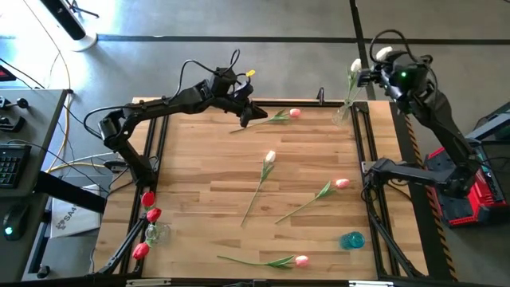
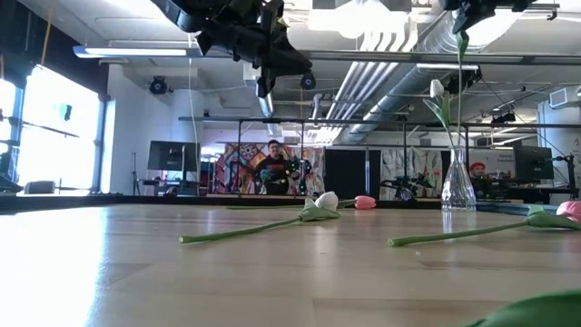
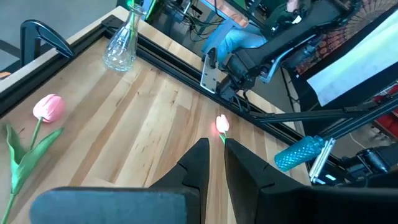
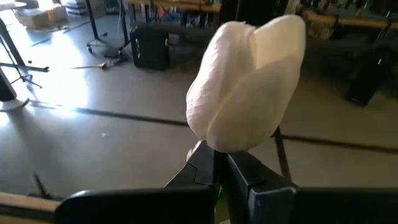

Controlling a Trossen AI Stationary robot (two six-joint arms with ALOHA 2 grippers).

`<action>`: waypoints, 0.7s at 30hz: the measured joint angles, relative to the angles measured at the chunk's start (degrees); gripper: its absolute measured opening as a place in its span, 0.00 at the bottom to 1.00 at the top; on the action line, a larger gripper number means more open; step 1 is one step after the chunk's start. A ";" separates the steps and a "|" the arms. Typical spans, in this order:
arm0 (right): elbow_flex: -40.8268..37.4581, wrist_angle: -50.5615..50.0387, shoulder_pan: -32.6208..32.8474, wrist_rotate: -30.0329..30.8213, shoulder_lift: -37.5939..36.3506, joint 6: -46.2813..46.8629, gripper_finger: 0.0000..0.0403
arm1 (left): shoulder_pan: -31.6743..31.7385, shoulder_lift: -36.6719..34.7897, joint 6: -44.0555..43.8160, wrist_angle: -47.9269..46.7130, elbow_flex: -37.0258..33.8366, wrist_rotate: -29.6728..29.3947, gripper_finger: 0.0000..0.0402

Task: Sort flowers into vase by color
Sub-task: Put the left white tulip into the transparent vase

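Clear vase [image 1: 344,110] at table's 1 o'clock corner holds one white tulip [image 1: 355,67]. Right gripper [image 1: 373,73] above it, fingers closed on second white tulip [image 4: 245,84]. Vase [image 1: 154,233] at 8 o'clock holds three red tulips [image 1: 149,214]. Left gripper [image 1: 247,117] near 12 o'clock, fingers almost closed, empty. Four tulips lie on table [image 1: 199,175].

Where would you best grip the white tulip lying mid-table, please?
Probably mid-stem, from straight above. The white tulip lies flat, its thin stem running from the bud toward the near edge, so fingers should close across the bare stem below the leaf, sparing the soft bud.
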 joint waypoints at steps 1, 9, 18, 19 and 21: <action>0.00 1.05 -0.25 0.20 0.43 -0.77 0.00 | 0.00 0.00 -0.02 0.00 0.00 0.01 0.10; 0.02 3.26 -0.71 2.65 1.23 -0.98 0.00 | -0.02 0.00 -0.45 -0.04 0.00 -0.21 0.10; 0.00 3.43 -0.71 5.25 2.00 -0.63 0.00 | 0.03 0.00 0.17 -0.02 0.00 -0.90 0.10; 0.00 3.43 -0.69 5.24 2.02 -0.28 0.00 | 0.09 0.00 0.52 -0.02 0.00 -0.93 0.10; 0.00 3.18 -0.69 5.21 2.07 0.30 0.00 | 0.09 0.00 1.29 -0.02 0.00 -1.00 0.10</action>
